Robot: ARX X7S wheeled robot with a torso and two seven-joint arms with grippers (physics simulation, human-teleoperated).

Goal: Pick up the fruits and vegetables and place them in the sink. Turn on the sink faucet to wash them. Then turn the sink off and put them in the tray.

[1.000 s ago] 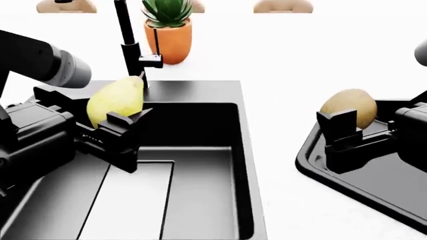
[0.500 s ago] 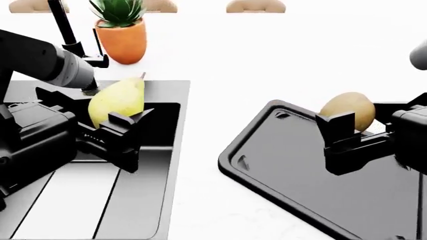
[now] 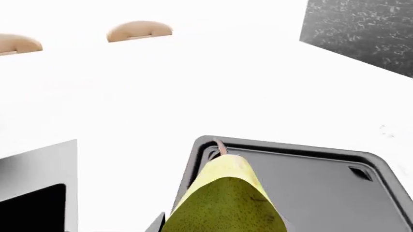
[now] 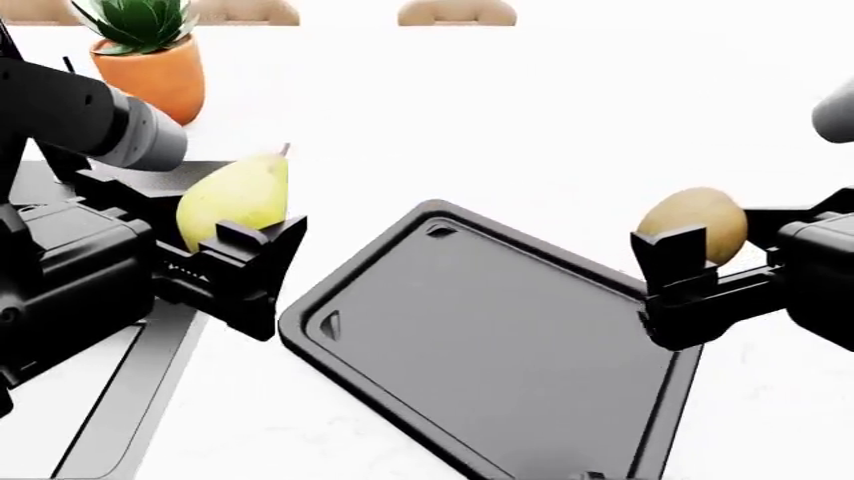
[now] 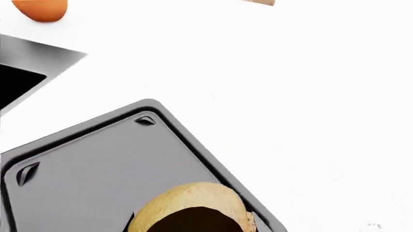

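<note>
Gripping the pear (image 4: 235, 200), the left hand (image 4: 200, 250) flanked the tray (image 4: 481, 340); the right hand (image 4: 714, 265) clasped the brown fruit (image 4: 694, 222) opposite.

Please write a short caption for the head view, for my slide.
Both claws hold fruit above the counter, pear in left, brown fruit in right, black tray between them.

The whole scene slides left across the head view as the robot moves sideways to the right! The flat black rectangular tray (image 4: 481, 370), on the right a second ago, now fills the middle, between the arms. The matte black sink (image 4: 127, 385) is down to a strip at the left edge. The orange plant pot (image 4: 158, 72) has drifted to the top left corner.
</note>
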